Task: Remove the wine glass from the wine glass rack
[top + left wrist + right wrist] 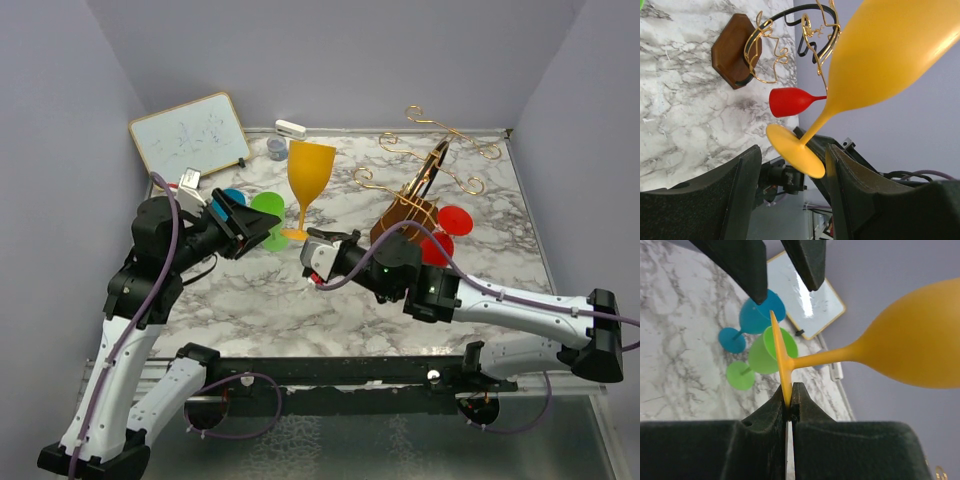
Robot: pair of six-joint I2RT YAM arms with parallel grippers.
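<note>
Yellow wine glass (310, 172), long axis vertical, stands clear of the wine glass rack (425, 185), which lies behind the right wrist. The right gripper (791, 401), reaching high above the table, pinches the foot's rim. The left gripper (795, 152) faces the foot, jaws parted, holding nothing.

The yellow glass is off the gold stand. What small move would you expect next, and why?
Probably the left gripper closes on the foot. Its fingers stand open on either side of the foot of the yellow glass, while the right gripper is pinched shut on that foot's rim and holds the glass upright. Closing would likely give the left gripper a hold on the glass too.
</note>
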